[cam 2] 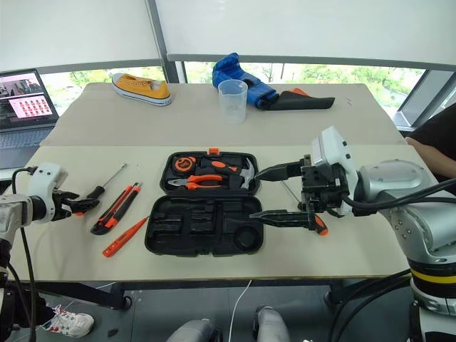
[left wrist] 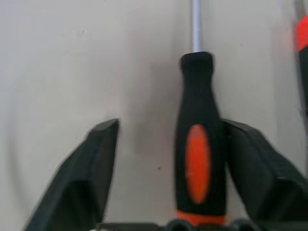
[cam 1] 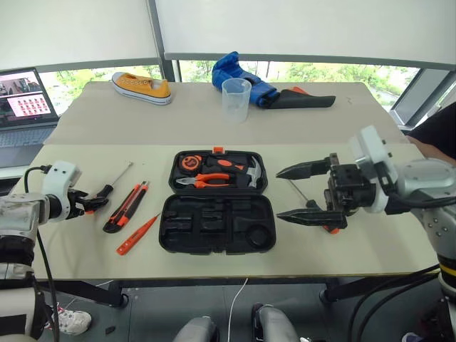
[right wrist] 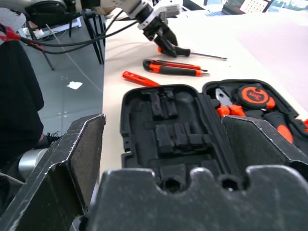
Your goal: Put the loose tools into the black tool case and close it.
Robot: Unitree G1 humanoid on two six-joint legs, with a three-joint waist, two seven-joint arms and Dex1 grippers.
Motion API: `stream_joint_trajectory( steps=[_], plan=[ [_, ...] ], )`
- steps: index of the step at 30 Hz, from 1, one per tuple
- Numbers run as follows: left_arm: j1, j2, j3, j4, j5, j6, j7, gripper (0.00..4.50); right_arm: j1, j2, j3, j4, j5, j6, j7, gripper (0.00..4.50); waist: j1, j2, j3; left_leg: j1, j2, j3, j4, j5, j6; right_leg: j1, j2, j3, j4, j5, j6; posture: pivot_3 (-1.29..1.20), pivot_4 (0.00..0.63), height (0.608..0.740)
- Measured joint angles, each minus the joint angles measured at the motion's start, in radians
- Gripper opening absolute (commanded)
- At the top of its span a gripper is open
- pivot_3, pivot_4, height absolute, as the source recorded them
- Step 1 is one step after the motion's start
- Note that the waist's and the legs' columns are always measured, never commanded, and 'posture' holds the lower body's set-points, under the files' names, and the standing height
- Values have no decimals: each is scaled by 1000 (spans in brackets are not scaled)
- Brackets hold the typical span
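Left gripper (cam 1: 91,203) is where the work is: its fingers straddle the orange-and-black handle of a screwdriver (left wrist: 198,144), one finger (left wrist: 250,163) already against the handle, the other standing off with bare table between. I read that as partway through closing, not yet a grip, though the wrist view is soft and I can't be sure the near pad really presses. The shaft runs straight out ahead of the fingertips. Just beyond that tool, toward the case, lie the utility knife (cam 1: 125,207) and then the slim orange tester screwdriver (cam 1: 137,234), both untouched on the table. The black tool case (cam 1: 217,222) sits open, well to the inside of this gripper, its front half showing empty moulded recesses while the pliers and hammer sit in the back half. Right gripper (cam 1: 308,194) hangs empty with its jaws spread wide, just off the case's outer edge; behind and below it I make out the second screwdriver (cam 2: 318,225) on the table. So I judge we're at the first pickup, with nothing loaded yet. Next I'd finish the squeeze until both pads bear on the handle, lift it level so the shaft doesn't swing, and carry it across to a long slot in the empty half. Watch the knife lying close alongside.
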Motion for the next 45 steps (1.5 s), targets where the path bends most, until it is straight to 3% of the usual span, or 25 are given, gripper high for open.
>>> stream_joint_trajectory(
  steps=[4, 10, 14, 17, 20, 26, 32, 45],
  plan=[
    [-23, -25, -2, 55, 19, -54, -11, 946, 13, 0, 0, -22, -1, -12, -5, 4500, 1, 0, 0, 1, 2, 0, 4, 0, -1, 1, -2, 4, 0, 0, 0, 0, 150, 731],
    [-56, -55, 9, 59, 17, -137, -71, 920, 108, -34, -33, -41, 2, -12, -20, 4500, 9, -1, 0, -2, 3, 0, 10, 0, 0, 1, -1, 7, 2, 1, -1, 0, 150, 731],
    [-75, -102, 29, -206, -99, -156, -247, 920, 219, -82, -113, -82, 39, 17, -20, 4500, 16, -2, 0, -6, 3, -1, 14, -1, 1, 0, -2, 6, 1, 2, 0, 0, 150, 731],
    [-103, -126, -29, -372, -121, -172, -335, 920, 257, -87, -128, -116, 48, 23, -29, 4500, 8, -2, 0, -6, 1, -1, 13, -1, 2, 0, -2, 7, 1, 3, 2, 0, 150, 731],
    [-106, -158, -159, -432, -57, -250, -413, 920, 274, -86, -138, -128, 47, 23, -66, 4500, -3, -2, 0, -2, 1, -1, 11, -2, 3, 1, -2, 9, -1, 3, 1, 0, 150, 731],
    [-152, -220, -316, -286, 98, -477, -476, 920, 295, -83, -153, -148, 48, 23, -123, 4500, 1, -3, 0, -2, 4, -1, 12, -2, 3, 0, 0, 11, -1, 5, -2, 0, 150, 731],
    [-221, -252, -339, -110, 194, -669, -471, 920, 374, -80, -183, -212, 73, 30, -176, 4500, 10, -3, 0, -2, 3, -1, 13, -2, 3, 0, 0, 11, -1, 5, -2, 0, 150, 731],
    [-232, -288, -336, -78, 209, -722, -522, 920, 352, -89, -169, -182, 39, 30, -210, 4500, 10, -3, 0, -2, 3, -1, 13, -2, 4, 0, 0, 10, -1, 6, -2, 0, 150, 731]
  ],
)
